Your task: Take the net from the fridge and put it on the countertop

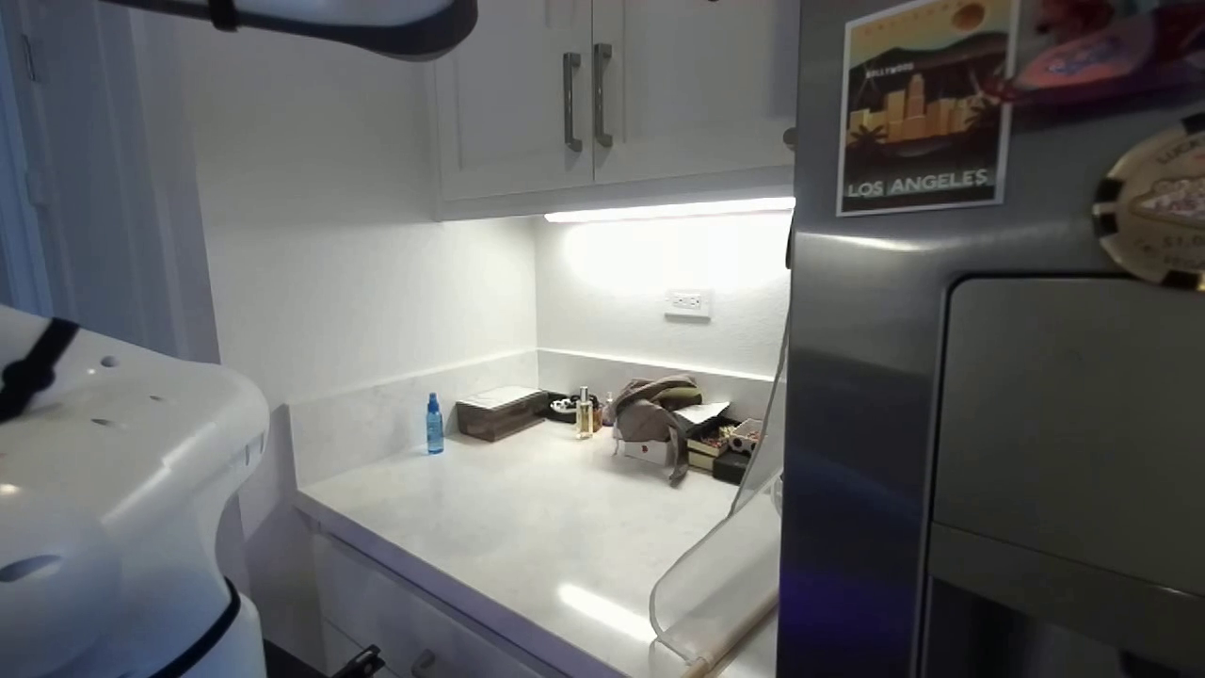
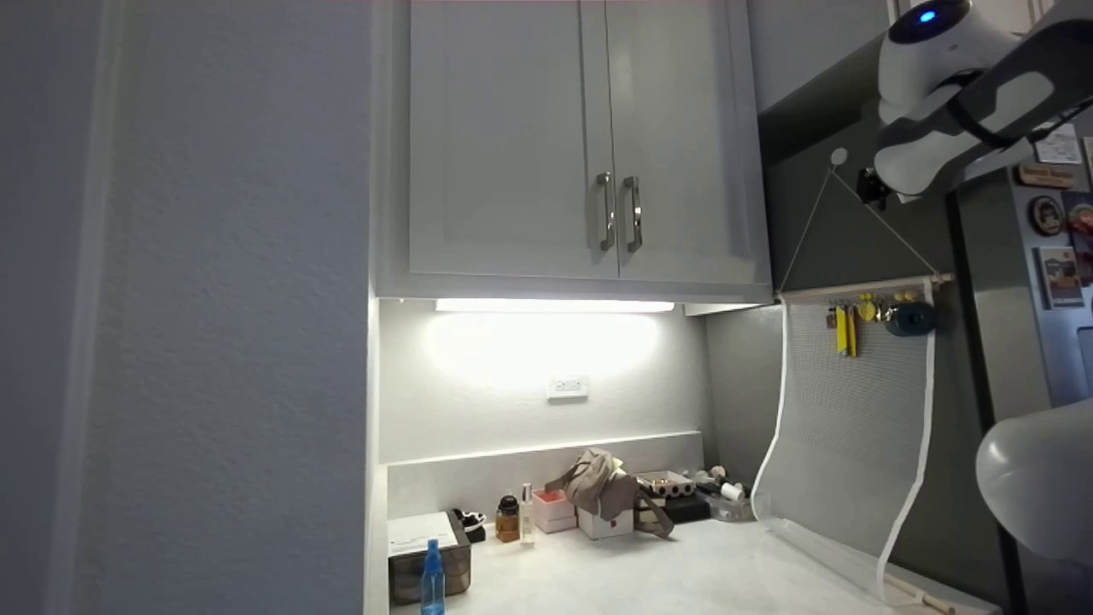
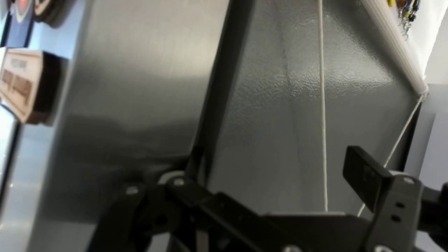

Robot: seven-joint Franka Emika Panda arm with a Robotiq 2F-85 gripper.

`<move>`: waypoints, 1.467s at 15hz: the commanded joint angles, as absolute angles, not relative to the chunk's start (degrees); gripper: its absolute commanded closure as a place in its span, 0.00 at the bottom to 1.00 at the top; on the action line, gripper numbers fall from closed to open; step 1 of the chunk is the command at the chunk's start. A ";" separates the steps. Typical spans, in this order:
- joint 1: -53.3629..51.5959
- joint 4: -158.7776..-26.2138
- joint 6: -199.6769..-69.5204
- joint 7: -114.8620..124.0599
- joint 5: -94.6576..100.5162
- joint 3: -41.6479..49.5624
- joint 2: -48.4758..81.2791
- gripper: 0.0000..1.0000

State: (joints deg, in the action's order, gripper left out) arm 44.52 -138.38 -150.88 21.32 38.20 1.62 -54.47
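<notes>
The net [image 2: 858,427] is a pale mesh sheet with white edges and a rod at top and bottom. It hangs by a thin string from a round white hook [image 2: 839,157] on the dark grey side of the fridge [image 2: 1012,325]. Its lower end curves onto the white countertop [image 2: 683,572]; this end also shows in an exterior view [image 1: 720,574]. My gripper [image 3: 280,164] is open and empty. In the wrist view the string [image 3: 322,105] runs between the fingers; I cannot tell its depth. In an exterior view the gripper [image 2: 873,188] is beside the hook and string.
Keyrings and a dark round item [image 2: 912,319] hang along the net's top rod. A blue bottle [image 1: 434,426], a brown box [image 1: 499,414] and a brown cloth bag [image 1: 650,414] stand on the countertop. White cabinets [image 2: 512,154] are above. Magnets [image 3: 21,84] stick out from the fridge front.
</notes>
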 commanded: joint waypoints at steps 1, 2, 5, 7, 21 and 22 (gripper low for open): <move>46.58 -137.52 -157.31 21.20 40.00 -0.75 -50.25 0.00; 47.04 -137.56 -157.51 21.27 40.23 -1.20 -50.12 0.00; 48.26 -137.66 -158.28 21.64 40.44 -2.60 -49.54 0.00; 49.12 -137.78 -158.81 21.83 40.59 -3.62 -49.32 0.00; 45.00 -137.69 -151.34 22.65 30.42 -8.13 -50.59 0.00; 44.98 -137.76 -150.45 22.89 29.72 -8.86 -51.16 0.00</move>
State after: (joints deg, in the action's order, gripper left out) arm 49.76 -138.33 -150.09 21.33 34.38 -3.78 -54.69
